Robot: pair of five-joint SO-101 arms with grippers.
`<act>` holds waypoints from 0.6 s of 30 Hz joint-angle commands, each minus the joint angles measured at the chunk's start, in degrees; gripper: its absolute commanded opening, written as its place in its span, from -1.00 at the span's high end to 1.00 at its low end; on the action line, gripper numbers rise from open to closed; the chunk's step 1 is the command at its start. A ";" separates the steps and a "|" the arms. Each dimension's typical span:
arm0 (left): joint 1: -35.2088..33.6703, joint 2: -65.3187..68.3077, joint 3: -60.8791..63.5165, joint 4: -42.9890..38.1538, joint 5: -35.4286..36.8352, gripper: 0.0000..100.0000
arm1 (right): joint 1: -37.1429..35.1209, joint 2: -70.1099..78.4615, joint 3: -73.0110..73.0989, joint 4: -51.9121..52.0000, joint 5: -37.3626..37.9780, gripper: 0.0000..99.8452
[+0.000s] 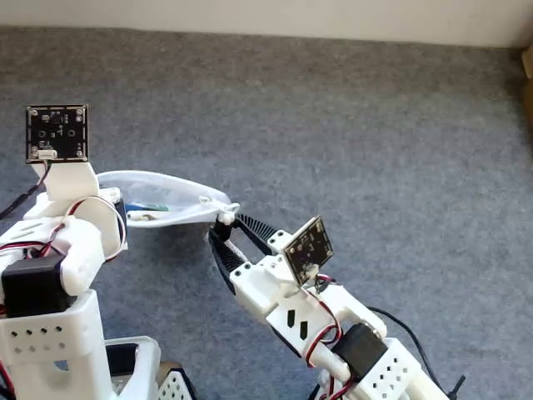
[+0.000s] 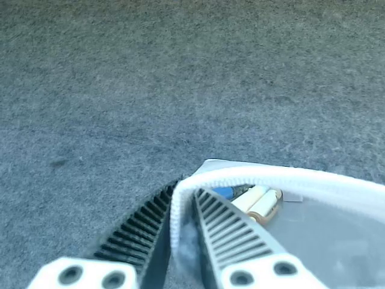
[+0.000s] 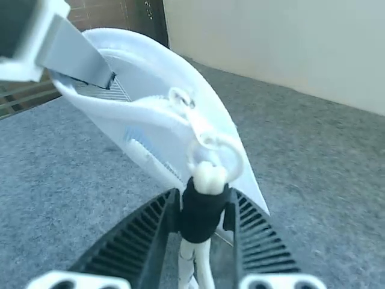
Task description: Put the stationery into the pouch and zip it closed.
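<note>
A translucent white pouch (image 1: 166,193) stretches between my two grippers over the grey carpet. My left gripper (image 2: 183,191) is shut on the zip-edged rim of the pouch (image 2: 313,205) at its left end. Inside lie stationery pieces (image 2: 257,202): a blue pen and cream sticks with an orange band, also visible through the pouch wall as stationery (image 1: 152,212). At the other end my right gripper (image 1: 221,229) is closing on the black zipper pull (image 3: 202,211), which hangs by a white ring and bead from the pouch (image 3: 150,84). The right gripper (image 3: 202,195) has it between ribbed black fingers.
Grey carpet (image 1: 375,125) covers the whole floor, open beyond and to the right of the pouch. A pale wall (image 3: 289,42) runs along the far edge. The left arm's base (image 1: 50,333) and right arm's body (image 1: 333,333) fill the near side.
</note>
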 commanded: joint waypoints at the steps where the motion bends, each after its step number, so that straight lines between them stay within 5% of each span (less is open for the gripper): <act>1: -0.48 1.36 0.75 -0.26 0.44 0.98 | -0.13 0.31 -4.00 -1.36 0.62 0.97; 6: -0.48 1.36 0.75 -0.26 0.44 0.98 | -0.13 -3.30 -3.65 -1.01 5.89 0.99; 13: -0.48 1.36 0.66 -0.53 0.44 0.98 | -0.13 -13.58 -5.14 15.08 6.24 0.99; 18: -0.48 1.36 0.22 -0.53 0.35 0.74 | -0.31 -13.49 -8.31 22.55 6.42 0.99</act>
